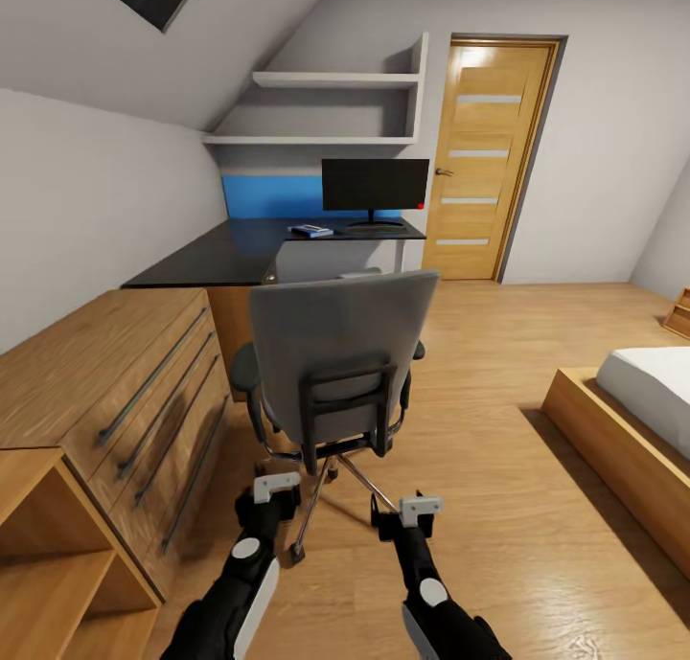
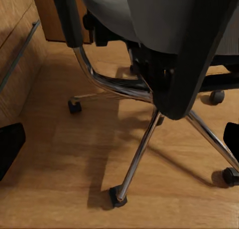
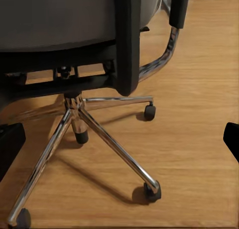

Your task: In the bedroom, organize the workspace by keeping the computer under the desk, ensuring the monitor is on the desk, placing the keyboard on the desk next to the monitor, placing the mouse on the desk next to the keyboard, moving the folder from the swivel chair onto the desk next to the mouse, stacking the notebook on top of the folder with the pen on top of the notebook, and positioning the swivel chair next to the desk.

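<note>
Grey swivel chair (image 1: 340, 353) stands just ahead of both my hands, back toward me, counter (image 1: 240, 253) beyond it; left hand (image 1: 275, 492) and right hand (image 1: 410, 516) spread wide, empty, equally near.

1. A bedroom in a home: a bed (image 1: 652, 382) with a white mattress sits in a low wooden frame on the wood floor (image 1: 498, 353).
2. Sloped attic walls, a wooden door (image 1: 484, 152).
3. A study corner: black desk (image 1: 249, 248), monitor (image 1: 375, 186), swivel chair (image 1: 335, 353), wall shelves (image 1: 335, 80), wooden chest of drawers (image 1: 115, 382).
</note>
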Motion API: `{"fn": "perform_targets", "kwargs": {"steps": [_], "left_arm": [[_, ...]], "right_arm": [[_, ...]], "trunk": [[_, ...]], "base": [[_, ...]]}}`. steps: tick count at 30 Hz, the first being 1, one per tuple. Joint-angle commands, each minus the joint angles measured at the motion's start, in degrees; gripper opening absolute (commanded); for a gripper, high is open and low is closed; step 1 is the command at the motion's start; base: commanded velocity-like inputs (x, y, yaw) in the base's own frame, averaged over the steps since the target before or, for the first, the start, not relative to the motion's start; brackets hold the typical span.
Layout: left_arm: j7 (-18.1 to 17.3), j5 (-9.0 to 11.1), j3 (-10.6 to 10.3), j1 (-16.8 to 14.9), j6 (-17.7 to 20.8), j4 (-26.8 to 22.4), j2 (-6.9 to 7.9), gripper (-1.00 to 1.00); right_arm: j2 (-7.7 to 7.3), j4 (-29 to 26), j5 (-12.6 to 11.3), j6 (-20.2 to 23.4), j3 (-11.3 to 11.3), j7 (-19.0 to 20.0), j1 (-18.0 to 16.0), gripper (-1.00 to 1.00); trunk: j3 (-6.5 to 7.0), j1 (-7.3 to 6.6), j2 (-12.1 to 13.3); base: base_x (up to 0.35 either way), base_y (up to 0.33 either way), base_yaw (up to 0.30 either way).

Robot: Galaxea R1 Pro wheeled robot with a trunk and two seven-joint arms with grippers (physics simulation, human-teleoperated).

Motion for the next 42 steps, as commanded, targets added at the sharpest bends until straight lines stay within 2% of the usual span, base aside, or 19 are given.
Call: {"fn": "perform_targets", "kwargs": {"steps": [1,7,16,23,29,42], "left_arm": [[0.81,0.28,-0.10,-0.17,0.25,-0.44,0.00,1.00],[1.94,0.60,-0.57,-0.65,-0.04,-1.23,0.00,1.00],[1.33,1.81,-3.48,-0.76,-1.10,0.47,0.00,1.00],[1.25,1.95,-6.79,-0.77,-2.47,1.86,0.00,1.00],[1.21,1.97,-9.95,-0.78,-2.88,4.47,0.00,1.00],[1.23,1.98,-10.62,-0.78,-2.95,5.84,0.00,1.00]], "right_arm": [[-0.05,-0.19,-0.16,0.77,0.42,-0.49,-0.35,1.00],[-0.14,-1.82,-0.18,3.59,0.43,-0.30,-1.68,1.00],[-0.40,-2.34,-0.20,2.87,0.44,0.46,-2.01,1.00],[-0.75,-2.27,-0.18,1.15,0.72,1.29,-2.04,1.00],[-1.48,-2.18,-0.14,0.75,0.78,3.80,-2.04,1.00],[-2.04,-2.16,-0.09,0.69,0.79,6.41,-2.05,1.00]], "trunk": [[-0.06,-0.01,-0.02],[-0.06,-0.01,-0.02],[-0.06,-0.01,-0.02],[-0.06,-0.01,-0.02],[-0.06,-0.01,-0.02],[-0.06,-0.01,-0.02]], "base": [[0.000,0.000,0.000],[0.000,0.000,0.000],[0.000,0.000,0.000],[0.000,0.000,0.000],[0.117,-0.024,0.000],[0.077,-0.034,0.000]]}}
